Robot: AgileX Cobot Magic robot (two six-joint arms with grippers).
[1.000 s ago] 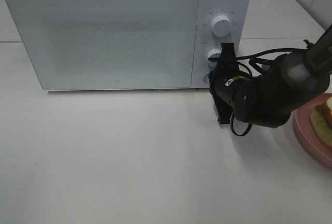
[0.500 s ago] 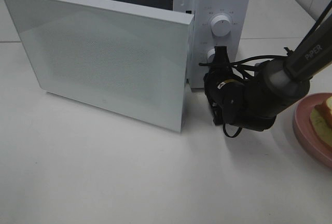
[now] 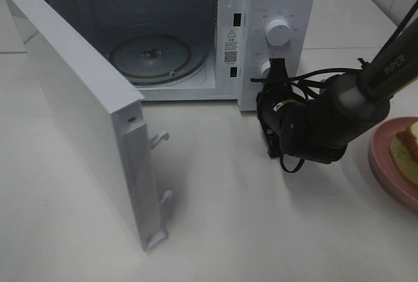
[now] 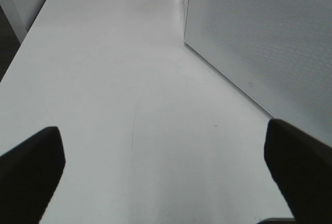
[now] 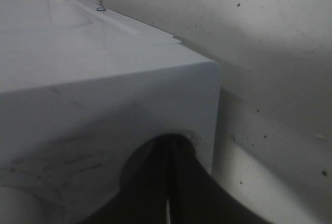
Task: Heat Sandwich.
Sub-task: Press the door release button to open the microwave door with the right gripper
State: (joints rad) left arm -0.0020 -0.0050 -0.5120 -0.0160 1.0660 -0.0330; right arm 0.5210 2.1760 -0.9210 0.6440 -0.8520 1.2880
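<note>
Door (image 3: pixel 85 119) open: back right tool (image 3: pixel 279 70), pinched shut, straight off the panel (image 3: pixel 297 4), then fetch sandwich (image 3: pixel 408 146) behind it; left tool (image 4: pixel 166 172) wide.

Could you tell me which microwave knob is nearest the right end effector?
The lower knob: the right end effector partly covers it with its tip, while the upper knob stands clear above.
</note>
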